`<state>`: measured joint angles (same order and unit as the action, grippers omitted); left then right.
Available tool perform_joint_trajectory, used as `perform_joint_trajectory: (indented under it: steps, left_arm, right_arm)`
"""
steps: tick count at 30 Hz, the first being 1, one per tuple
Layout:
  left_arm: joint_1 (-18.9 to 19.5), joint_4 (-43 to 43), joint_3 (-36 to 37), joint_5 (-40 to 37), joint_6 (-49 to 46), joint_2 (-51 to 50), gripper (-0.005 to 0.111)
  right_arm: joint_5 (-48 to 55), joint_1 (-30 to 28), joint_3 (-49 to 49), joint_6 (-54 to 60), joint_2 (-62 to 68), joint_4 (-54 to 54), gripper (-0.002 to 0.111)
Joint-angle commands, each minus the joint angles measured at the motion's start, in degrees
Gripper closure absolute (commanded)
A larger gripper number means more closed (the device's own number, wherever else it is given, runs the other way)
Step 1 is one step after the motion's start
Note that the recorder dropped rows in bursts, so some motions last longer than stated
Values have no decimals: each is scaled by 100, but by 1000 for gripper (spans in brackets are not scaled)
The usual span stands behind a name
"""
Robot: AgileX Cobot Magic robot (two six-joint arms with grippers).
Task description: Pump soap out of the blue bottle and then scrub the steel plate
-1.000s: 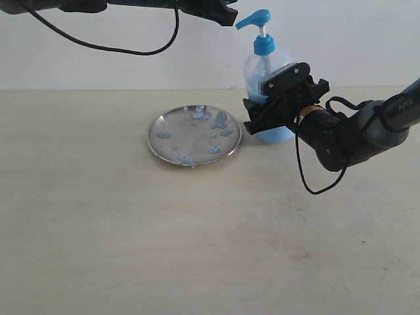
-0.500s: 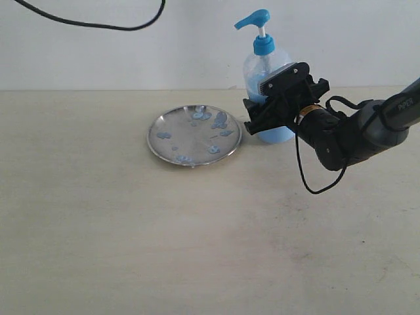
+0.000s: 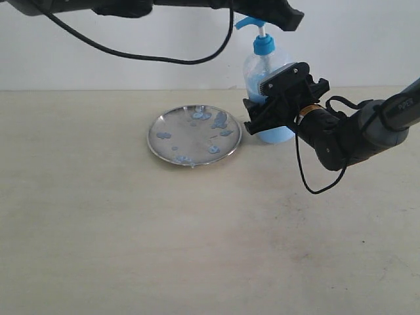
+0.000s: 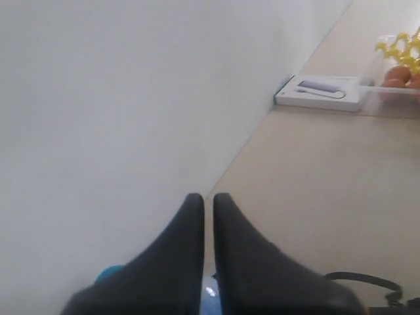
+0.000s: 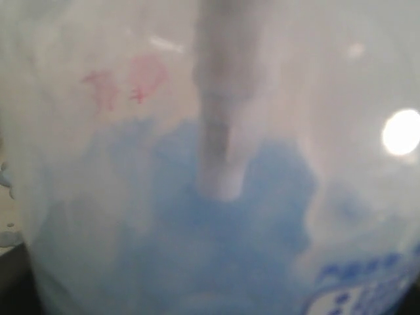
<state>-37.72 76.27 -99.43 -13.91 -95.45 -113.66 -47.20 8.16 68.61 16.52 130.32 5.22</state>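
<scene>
Exterior view: the bottle [image 3: 264,71] stands upright in the upper middle of the frame, slightly right of centre. Its long axis is vertical and its blue spout points toward the left of the frame. Light blue soap [image 5: 197,256] fills its lower part around the white tube. The right gripper [image 3: 259,118] is clamped around the lower body of the bottle, reaching in from the right edge of the frame. The left gripper [image 3: 293,18] crosses the top of the frame in front of the pump head; the left wrist view shows its fingers [image 4: 177,243] almost together, with only a thin slit between them and nothing held. The plate [image 3: 187,133] lies flat on the table [image 3: 197,236] just left of the bottle, dotted with pale blue blobs [image 3: 220,120].
</scene>
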Motion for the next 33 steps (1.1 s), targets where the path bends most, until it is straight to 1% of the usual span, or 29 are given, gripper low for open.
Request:
perform_joint_trajectory:
  steps: [1,4,10,16,24,25,30,33]
  left_arm:
    - [-76,68,22,1204,-11,-84,102]
    - [-65,120,22,1545,17,-142,102]
    - [-75,81,22,1474,-15,-429,102]
    - [-75,81,22,1436,-29,-502,102]
    - [-75,-78,-37,1633,-78,-606,102]
    - [-75,-78,-112,1777,-78,-676,102]
    - [-75,-78,-190,2007,-52,-712,102]
    - [-75,-78,-244,2017,-37,-712,102]
  right_arm:
    - [411,-20,-44,193,106,10,108]
    - [411,-20,-44,193,106,10,108]
    - [421,-20,-44,205,106,0,108]
    - [445,-20,-44,183,106,2,108]
    - [547,-20,-44,186,106,2,108]
    - [546,-20,-44,201,106,2,108]
    - [546,-20,-44,202,106,13,108]
    - [546,-20,-44,202,106,13,108]
